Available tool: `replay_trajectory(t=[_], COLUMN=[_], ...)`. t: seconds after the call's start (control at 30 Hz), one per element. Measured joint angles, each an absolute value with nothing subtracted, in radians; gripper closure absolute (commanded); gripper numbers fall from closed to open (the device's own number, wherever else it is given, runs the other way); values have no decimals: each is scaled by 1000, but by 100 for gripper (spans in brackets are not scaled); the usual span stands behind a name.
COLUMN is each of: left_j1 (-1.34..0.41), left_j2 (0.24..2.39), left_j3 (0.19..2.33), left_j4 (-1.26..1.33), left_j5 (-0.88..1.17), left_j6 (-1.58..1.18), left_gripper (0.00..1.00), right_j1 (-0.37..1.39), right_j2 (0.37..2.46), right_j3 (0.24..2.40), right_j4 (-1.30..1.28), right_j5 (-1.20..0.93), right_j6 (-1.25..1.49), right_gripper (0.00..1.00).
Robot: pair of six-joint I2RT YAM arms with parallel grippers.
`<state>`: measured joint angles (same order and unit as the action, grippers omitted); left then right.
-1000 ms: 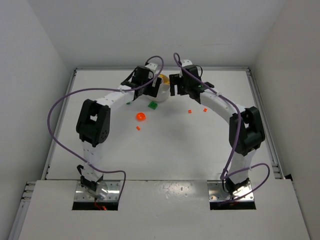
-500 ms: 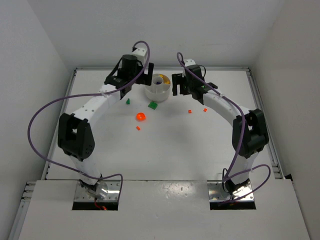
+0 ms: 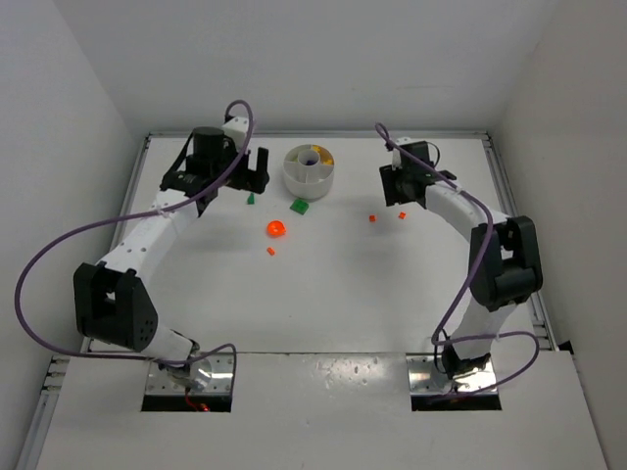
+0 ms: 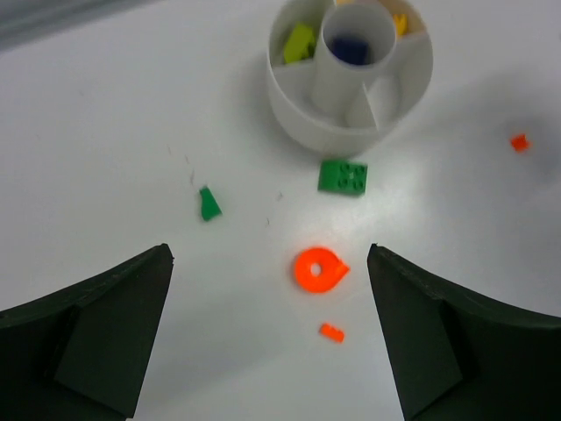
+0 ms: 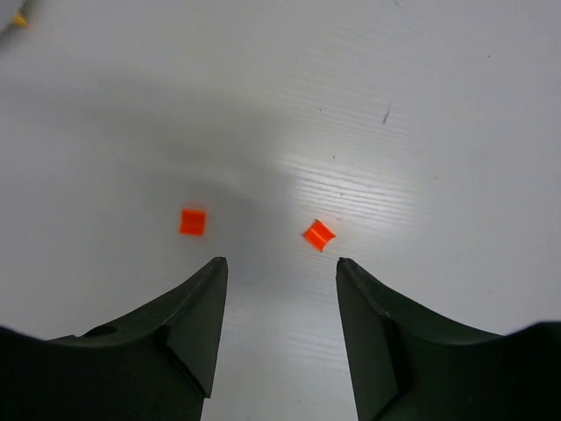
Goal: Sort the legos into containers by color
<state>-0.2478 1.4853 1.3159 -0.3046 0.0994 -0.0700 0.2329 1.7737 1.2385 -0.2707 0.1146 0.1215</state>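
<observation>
The white dish (image 4: pixel 289 96) stands toward 12 o'clock on the desk (image 3: pixel 343 294), between the two claws. One wedge holds a lime lego (image 4: pixel 299 42), another a yellow lego (image 4: pixel 401 22), and a dark piece (image 4: pixel 351 48) lies in the centre well; its exact colour is hard to tell.

The other legos lie loose on the desk. In the top view, a green brick (image 4: pixel 343 176) sits just beside the dish at its 6 o'clock. A green bit (image 4: pixel 209 203) lies at the dish's 8 o'clock, apart from it. An orange ring (image 4: pixel 319 269) lies at 7 o'clock of the brick, with an orange chip (image 4: pixel 331 331) near it at 6 o'clock. Two orange bits (image 5: pixel 192 221) (image 5: pixel 319 234) lie close together at the dish's 4 o'clock, well apart from it.

The left claw (image 4: pixel 269 259) stands at the dish's 9 o'clock, spread wide and holding nothing. The right claw (image 5: pixel 280 263) stands at the dish's 3 o'clock, over the two orange bits, its jaws parted more narrowly and holding nothing. In its wrist view both bits lie just beyond the tips, touching neither.
</observation>
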Motion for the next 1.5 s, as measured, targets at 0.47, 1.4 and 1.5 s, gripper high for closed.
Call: replay_trajectory(t=[0.47, 1.4, 1.5], left_j1=[-91, -83, -83], left_j2=[1401, 1441, 1443], left_j3=[1205, 1205, 1205], left_j4=[-374, -377, -377], left_j5=[505, 580, 580], left_j6=[19, 19, 19], left_gripper=[0, 0, 0], right_j1=[83, 41, 41], right_j2=[2041, 2205, 2206], right_j3=[1426, 1607, 1607], right_j4=[-489, -661, -665], right_j5=[-144, -252, -250], right_j6=[-331, -538, -545], right_gripper=[55, 75, 86])
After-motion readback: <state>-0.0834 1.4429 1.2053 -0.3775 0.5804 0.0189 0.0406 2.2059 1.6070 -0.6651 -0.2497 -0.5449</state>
